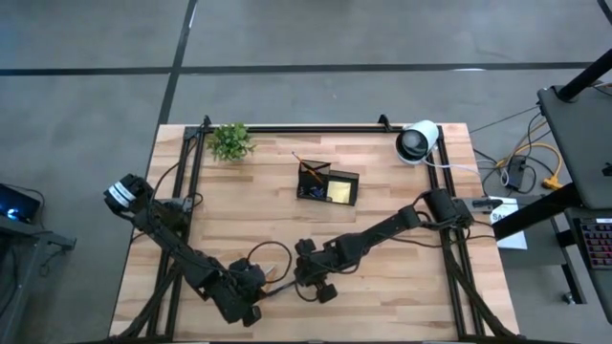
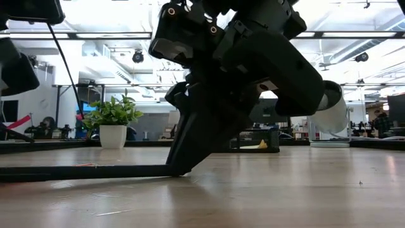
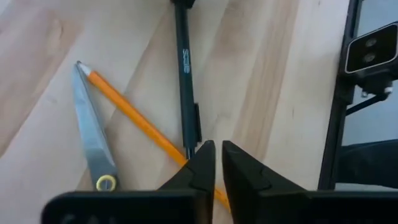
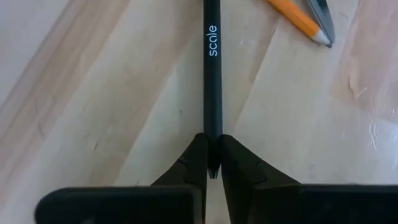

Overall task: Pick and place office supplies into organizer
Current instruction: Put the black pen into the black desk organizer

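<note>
R fingers (image 4: 213, 163) clamped on black pen (image 4: 212, 74) | L fingers (image 3: 216, 163) clenched, empty, by pencil (image 3: 127, 109)

You can read "scale" in pale letters along the dark pen (image 4: 212, 74), running toward twelve o'clock; no other text is legible.

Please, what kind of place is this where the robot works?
Probably a robotics lab or workshop in a large open office. The wooden table stands on a bare grey floor, cables and equipment lie beside it, and the low view shows desks with monitors under ceiling lights behind the table.
</note>
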Available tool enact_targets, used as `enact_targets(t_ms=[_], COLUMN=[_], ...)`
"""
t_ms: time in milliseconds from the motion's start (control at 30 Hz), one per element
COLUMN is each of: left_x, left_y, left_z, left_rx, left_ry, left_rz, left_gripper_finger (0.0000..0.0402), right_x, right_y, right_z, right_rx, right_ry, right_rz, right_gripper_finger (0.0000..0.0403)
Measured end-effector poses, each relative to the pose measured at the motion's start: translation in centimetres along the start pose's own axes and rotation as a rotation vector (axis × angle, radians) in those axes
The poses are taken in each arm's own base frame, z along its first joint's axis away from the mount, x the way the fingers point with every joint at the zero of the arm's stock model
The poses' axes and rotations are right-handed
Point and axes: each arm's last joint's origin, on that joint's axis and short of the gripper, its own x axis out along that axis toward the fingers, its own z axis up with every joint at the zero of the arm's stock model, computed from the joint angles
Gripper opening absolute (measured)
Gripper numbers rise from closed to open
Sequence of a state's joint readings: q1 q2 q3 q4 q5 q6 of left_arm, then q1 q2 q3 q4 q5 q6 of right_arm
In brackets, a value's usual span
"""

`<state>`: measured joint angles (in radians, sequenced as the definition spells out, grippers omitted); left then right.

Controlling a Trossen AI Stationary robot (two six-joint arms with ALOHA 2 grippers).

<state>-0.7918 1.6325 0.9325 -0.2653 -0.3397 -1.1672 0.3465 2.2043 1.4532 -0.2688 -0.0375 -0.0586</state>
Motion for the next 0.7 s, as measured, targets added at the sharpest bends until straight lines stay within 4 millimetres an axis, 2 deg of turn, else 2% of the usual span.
enact_targets(t_ms=[433, 567, 700], left_x=[0.2, 0.3, 0.7], left_y=[0.4, 0.7, 1.6], left_z=[0.4, 0.2, -0.3], left_rx=[0.020, 0.023, 0.028], left_ry=[0.000, 0.004, 0.018], left_rz=[0.023, 0.032, 0.058], left_gripper_finger=[0.0167, 0.0187, 0.0189], right_x=[0.1, 0.2, 0.2], right_y=[-0.3, -0.3, -0.3], right_z=[0.4, 0.7, 0.8], right_rx=[0.052, 0.084, 0.109], right_ry=[-0.053, -0.088, -0.101], right_rz=[-0.014, -0.019, -0.019], right_gripper_finger=[0.0014, 0.0013, 0.0013])
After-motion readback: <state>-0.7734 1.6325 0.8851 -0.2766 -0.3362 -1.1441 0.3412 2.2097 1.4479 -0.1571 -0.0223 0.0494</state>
